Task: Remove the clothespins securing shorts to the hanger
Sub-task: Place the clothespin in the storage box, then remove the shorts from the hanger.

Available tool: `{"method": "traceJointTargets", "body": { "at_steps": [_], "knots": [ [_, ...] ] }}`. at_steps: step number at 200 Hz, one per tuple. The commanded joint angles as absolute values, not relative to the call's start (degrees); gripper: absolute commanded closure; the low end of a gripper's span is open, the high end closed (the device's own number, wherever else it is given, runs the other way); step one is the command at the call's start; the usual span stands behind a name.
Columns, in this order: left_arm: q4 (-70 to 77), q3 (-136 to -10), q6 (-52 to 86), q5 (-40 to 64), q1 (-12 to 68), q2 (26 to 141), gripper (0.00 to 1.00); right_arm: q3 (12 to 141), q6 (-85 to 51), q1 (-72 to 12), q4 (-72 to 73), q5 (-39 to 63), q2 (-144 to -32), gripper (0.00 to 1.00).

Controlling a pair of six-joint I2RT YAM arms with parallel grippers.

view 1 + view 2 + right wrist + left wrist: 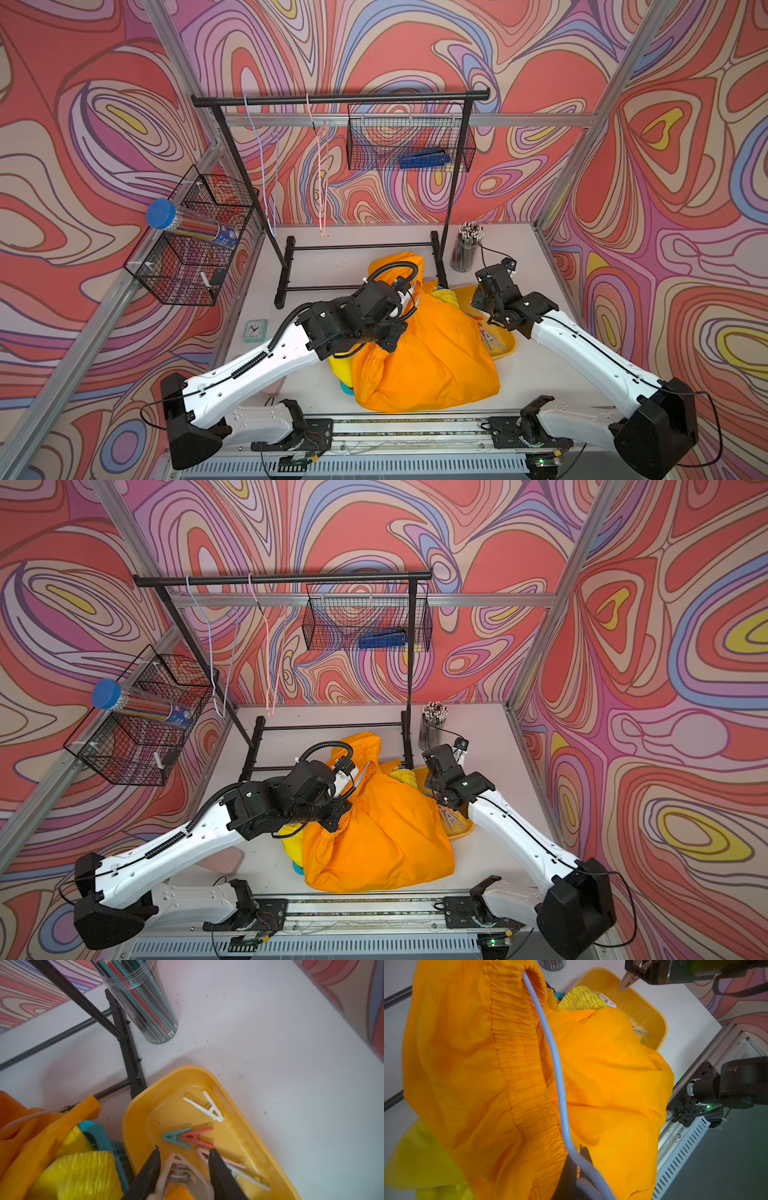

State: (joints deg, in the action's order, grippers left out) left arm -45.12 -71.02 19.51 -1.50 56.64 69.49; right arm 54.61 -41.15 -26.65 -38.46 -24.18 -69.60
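Observation:
The orange shorts [428, 353] lie heaped mid-table, waistband draped over a pale blue hanger [556, 1064]. My left gripper [581, 1159] is shut on that hanger's wire. Yellow shorts [83, 1172] show beneath the orange pair. My right gripper [184, 1150] hovers over the yellow tray [239, 1093], jaws apart, with a blurred beige clothespin [178, 1169] loose between them. In the tray lie several clothespins: white [205, 1107], teal [174, 1137], red [196, 1136], pink [228, 1160] and a pale one partly behind a finger.
A black garment rack [340, 99] stands behind, carrying a blue [259, 166] and a pink bare hanger [320, 166]; a wire basket [411, 141] hangs on the wall behind it. A pencil cup [145, 1001] stands by the rack's foot [131, 1059]. A small clock [254, 330] sits left.

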Motion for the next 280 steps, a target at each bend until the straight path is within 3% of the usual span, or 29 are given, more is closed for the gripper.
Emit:
{"method": "traceJointTargets", "body": {
  "at_steps": [1, 20, 38, 107, 170, 280],
  "knots": [
    [-43.1, -70.6, 18.5, -0.9, 57.0, 67.9, 1.00, 54.3, -37.9, -26.3, -35.5, -21.5, -69.1, 0.50],
    [-42.8, -70.6, 18.5, -0.6, 57.0, 68.1, 1.00, 54.0, -32.3, -26.3, -29.9, -12.6, -67.4, 0.43],
    [-42.7, -70.8, 18.4, -0.4, 57.0, 68.3, 1.00, 54.3, -30.9, -26.3, -29.2, -11.0, -66.3, 0.41],
    [-42.7, -72.6, 18.5, 0.8, 57.0, 70.3, 1.00, 52.7, -25.1, -27.5, -19.2, 6.1, -61.3, 0.47],
    [-41.9, -74.1, 19.1, 2.3, 57.0, 71.6, 1.00, 49.7, -14.7, -35.5, -12.0, 4.6, -61.7, 0.51],
    [-42.1, -74.4, 19.4, 3.0, 57.0, 71.7, 1.00, 51.1, -12.7, -38.5, -4.5, 0.3, -69.6, 0.56]
  ]
}}
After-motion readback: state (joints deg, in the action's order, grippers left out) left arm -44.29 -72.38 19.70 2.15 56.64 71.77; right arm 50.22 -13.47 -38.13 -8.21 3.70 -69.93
